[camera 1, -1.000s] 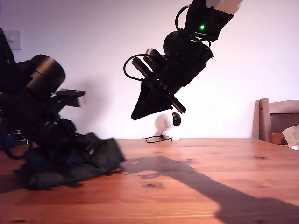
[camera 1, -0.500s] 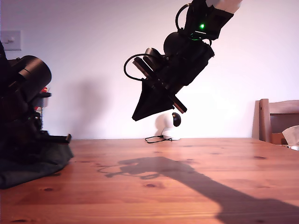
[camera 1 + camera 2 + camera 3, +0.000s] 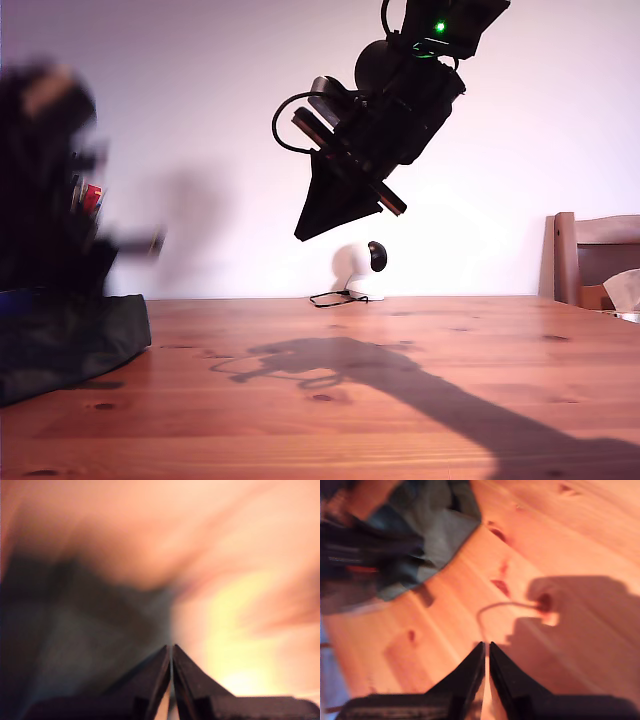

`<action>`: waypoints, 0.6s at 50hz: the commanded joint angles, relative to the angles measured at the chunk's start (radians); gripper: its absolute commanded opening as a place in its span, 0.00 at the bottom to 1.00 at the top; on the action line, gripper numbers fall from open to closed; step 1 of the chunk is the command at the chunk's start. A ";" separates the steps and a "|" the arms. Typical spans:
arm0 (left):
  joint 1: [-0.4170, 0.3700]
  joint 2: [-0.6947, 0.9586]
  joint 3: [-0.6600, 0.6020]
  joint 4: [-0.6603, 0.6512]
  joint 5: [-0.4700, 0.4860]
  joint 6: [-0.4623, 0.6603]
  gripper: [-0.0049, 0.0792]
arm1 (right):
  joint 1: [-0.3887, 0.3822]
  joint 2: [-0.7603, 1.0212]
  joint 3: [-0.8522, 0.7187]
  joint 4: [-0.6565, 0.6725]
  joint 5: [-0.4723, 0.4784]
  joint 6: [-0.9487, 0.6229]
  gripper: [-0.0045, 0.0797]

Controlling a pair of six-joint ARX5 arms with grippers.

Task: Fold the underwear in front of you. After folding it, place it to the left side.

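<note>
Our first gripper (image 3: 172,652) has lifted off the underwear (image 3: 70,340), jaws closed and empty; the cloth lies at the exterior view's far left, nearer it than our raised, closed second gripper (image 3: 310,228).

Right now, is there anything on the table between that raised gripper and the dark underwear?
Nothing visible. My second gripper hangs shut above bare table; the underwear lies at the exterior view's left, with only wood and shadow between.
</note>
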 commanded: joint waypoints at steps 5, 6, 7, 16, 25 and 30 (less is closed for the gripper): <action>-0.001 -0.059 0.000 0.026 0.194 0.072 0.03 | 0.013 -0.068 -0.006 0.012 0.044 -0.039 0.04; -0.001 -0.065 0.000 0.029 0.222 0.081 0.03 | 0.013 -0.074 -0.009 0.014 0.047 -0.040 0.04; -0.001 -0.072 0.000 0.032 0.224 0.081 0.03 | 0.014 -0.080 -0.015 0.019 0.047 -0.040 0.04; -0.001 -0.110 -0.002 0.045 0.433 0.098 0.03 | 0.021 -0.175 -0.164 0.147 0.120 -0.039 0.04; -0.001 -0.153 -0.031 0.047 0.544 0.127 0.03 | 0.028 -0.325 -0.413 0.371 0.164 -0.016 0.04; -0.001 -0.206 -0.078 0.048 0.560 0.135 0.03 | 0.038 -0.414 -0.542 0.495 0.187 0.000 0.04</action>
